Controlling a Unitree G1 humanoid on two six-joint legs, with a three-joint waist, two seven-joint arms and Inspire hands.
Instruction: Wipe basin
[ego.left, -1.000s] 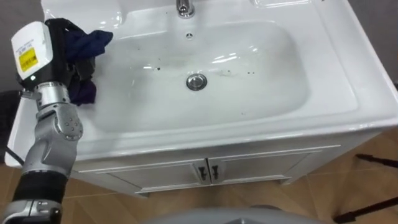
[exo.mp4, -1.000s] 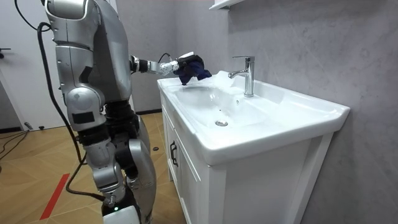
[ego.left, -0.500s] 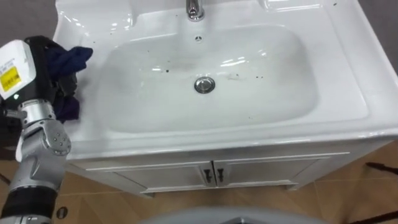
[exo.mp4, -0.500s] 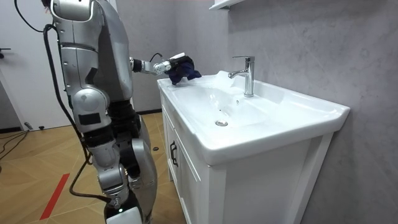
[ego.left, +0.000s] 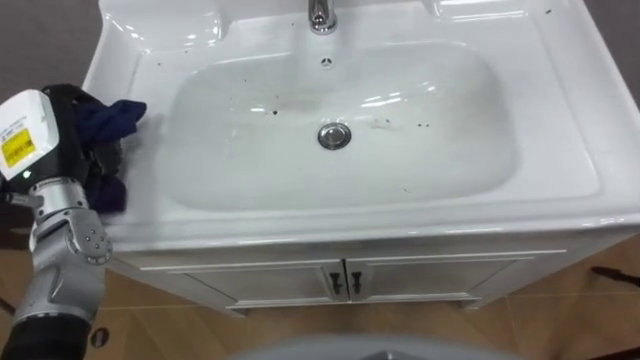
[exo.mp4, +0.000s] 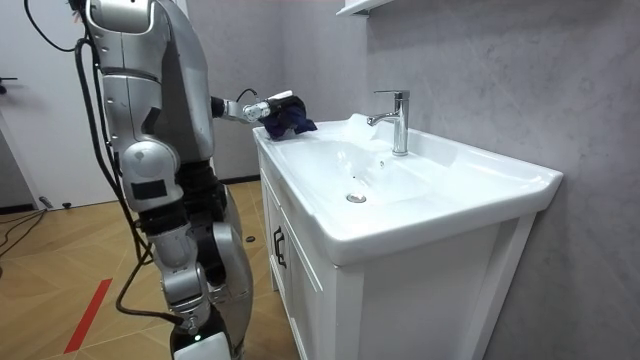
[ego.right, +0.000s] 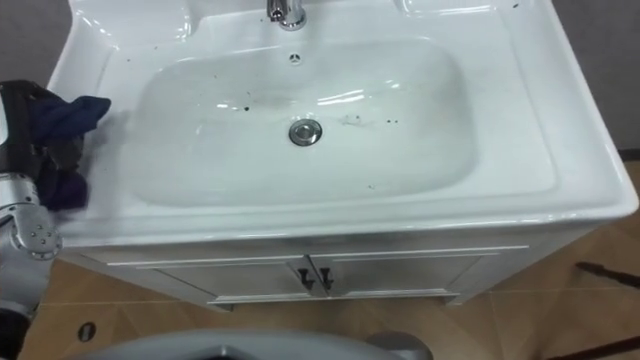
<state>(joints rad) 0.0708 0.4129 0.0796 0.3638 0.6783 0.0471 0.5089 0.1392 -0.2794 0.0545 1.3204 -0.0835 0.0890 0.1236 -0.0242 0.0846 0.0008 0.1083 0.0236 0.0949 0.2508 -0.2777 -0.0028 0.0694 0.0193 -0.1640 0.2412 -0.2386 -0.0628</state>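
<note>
1. Closest to the robot, a white cabinet (ego.left: 250, 285) is seen under the basin, with two doors and a pair of small dark handles (ego.left: 343, 283) at the middle.
2. The robot is seen standing before the cabinet, at the room view's left, with its left arm stretched out to the basin's left side.
3. At the left rim, outside the bowl, the left hand (ego.left: 62, 105) is seen with its fingers curled round a bunched dark blue cloth (ego.left: 110, 115). The cloth touches the rim.
4. The white basin (ego.left: 230, 175) is shown with small dark specks (ego.left: 272, 111) scattered over the bowl.
5. A round metal drain (ego.left: 334, 135) is set in the middle of the bowl.
6. Farthest off, a chrome tap (ego.left: 320, 14) is mounted upright on the back rim, in line with the drain.
</note>
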